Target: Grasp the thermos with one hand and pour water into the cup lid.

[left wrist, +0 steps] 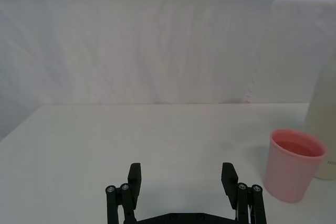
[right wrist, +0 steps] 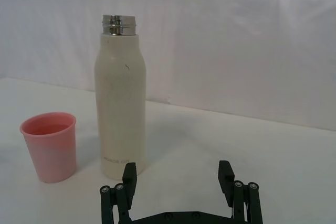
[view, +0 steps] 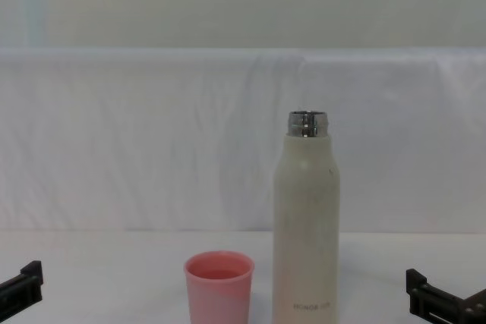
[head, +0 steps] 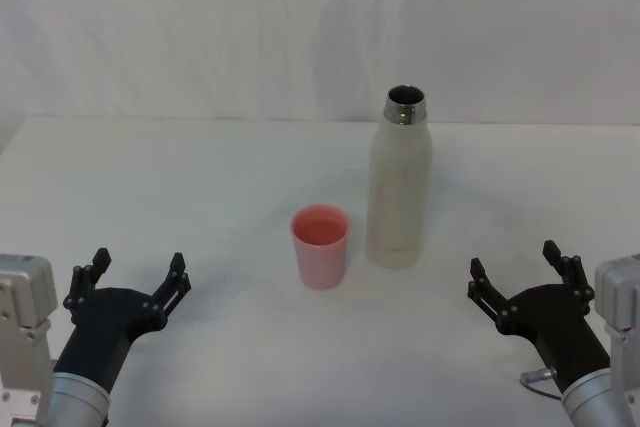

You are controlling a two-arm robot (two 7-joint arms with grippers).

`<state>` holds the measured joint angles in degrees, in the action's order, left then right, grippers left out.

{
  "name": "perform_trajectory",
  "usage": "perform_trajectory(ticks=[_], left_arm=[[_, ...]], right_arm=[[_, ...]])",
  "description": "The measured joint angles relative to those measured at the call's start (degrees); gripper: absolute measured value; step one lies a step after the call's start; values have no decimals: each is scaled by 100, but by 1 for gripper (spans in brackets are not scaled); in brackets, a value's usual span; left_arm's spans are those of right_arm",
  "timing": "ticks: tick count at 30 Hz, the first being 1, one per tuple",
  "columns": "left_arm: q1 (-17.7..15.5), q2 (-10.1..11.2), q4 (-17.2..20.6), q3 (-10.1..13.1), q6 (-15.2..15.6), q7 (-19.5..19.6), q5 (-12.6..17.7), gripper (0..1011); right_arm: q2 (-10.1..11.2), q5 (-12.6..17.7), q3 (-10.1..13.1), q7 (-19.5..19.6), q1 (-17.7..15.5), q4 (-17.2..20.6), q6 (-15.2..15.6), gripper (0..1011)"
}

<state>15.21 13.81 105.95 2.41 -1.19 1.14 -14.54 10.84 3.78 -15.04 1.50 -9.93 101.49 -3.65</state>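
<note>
Your thermos [head: 400, 187] upright mid-table [head: 150, 177], cup lid [head: 320, 245] just beside; left gripper [head: 135, 282] and right gripper [head: 520, 277] near front edge, jaws wide apart, empty.

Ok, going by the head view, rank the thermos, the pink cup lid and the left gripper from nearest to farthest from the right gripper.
1. thermos, standing ahead of the right gripper and to its left.
2. cup lid, farther left, just beside the thermos.
3. left gripper, open at the table's near left.

My head camera looks down across the table [head: 200, 177]; my chest camera sits low, facing forward, close in. Each wrist camera peers forward over its own fingers — all four share the thermos [head: 400, 182] and cup lid [head: 320, 245].
</note>
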Motion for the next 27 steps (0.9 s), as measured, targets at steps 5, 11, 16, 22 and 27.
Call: perform_trajectory(ticks=[5, 11, 16, 22, 27], left_arm=[[0, 0, 0, 0, 0, 0, 0, 1001], [0, 0, 0, 0, 0, 0, 0, 1001], [0, 0, 0, 0, 0, 0, 0, 1001], [0, 0, 0, 0, 0, 0, 0, 1001], [0, 0, 0, 0, 0, 0, 0, 1001]], right_arm=[[0, 0, 0, 0, 0, 0, 0, 1001], [-2, -1, 3, -1, -1, 0, 0, 1001], [-31, 3, 77, -116, -60, 71, -2, 1001], [-15, 29, 146, -385, -83, 174, 56, 1001], [5, 147, 204, -688, -25, 226, 201, 1001]])
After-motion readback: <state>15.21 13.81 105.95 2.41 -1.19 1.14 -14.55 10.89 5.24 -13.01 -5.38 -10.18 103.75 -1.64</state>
